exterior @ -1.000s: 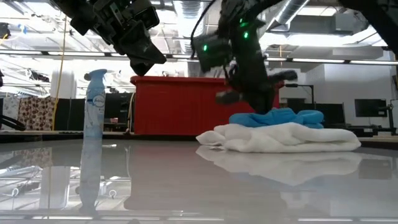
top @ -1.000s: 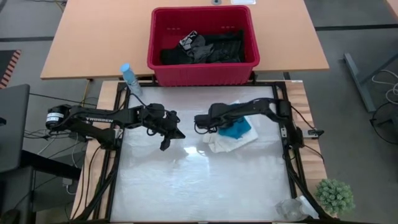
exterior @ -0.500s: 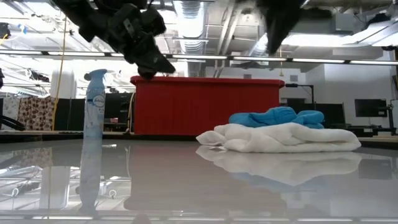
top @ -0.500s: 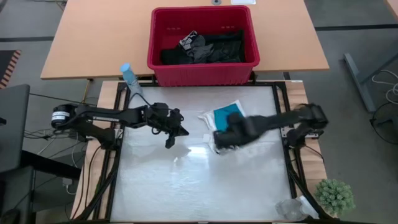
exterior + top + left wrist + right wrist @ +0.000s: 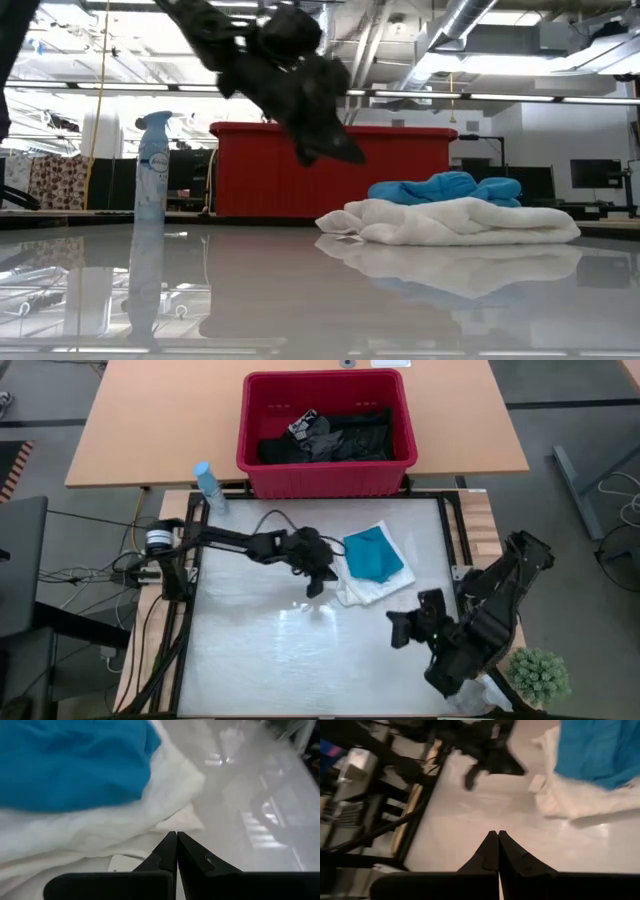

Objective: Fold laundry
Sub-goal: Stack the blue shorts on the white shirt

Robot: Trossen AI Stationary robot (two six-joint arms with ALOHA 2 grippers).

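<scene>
A folded white garment [image 5: 368, 585] lies flat on the glossy table [image 5: 300, 660], right of centre. A small teal garment [image 5: 372, 553] rests on top of it. Both show in the low view as a white pile [image 5: 450, 222] under a teal one [image 5: 445, 187]. My left gripper [image 5: 312, 590] is shut and hangs above the table just left of the white garment's edge [image 5: 170, 822], empty. My right gripper [image 5: 393, 632] is shut and empty, raised over the table's near right part. Black garments [image 5: 330, 435] lie in the red basket [image 5: 325, 468].
The red basket stands on a wooden table beyond the far edge. A spray bottle [image 5: 205, 485] stands at the far left corner, and a small green plant [image 5: 540, 672] at the near right corner. Bare table surface stretches across the near and left parts.
My left gripper has travelled toward the table's right, sinking a little, up to the white garment's left edge, still shut. My right gripper has left the pile, swung up and toward the near right corner, and turned about. The two folded garments have stayed in place.
</scene>
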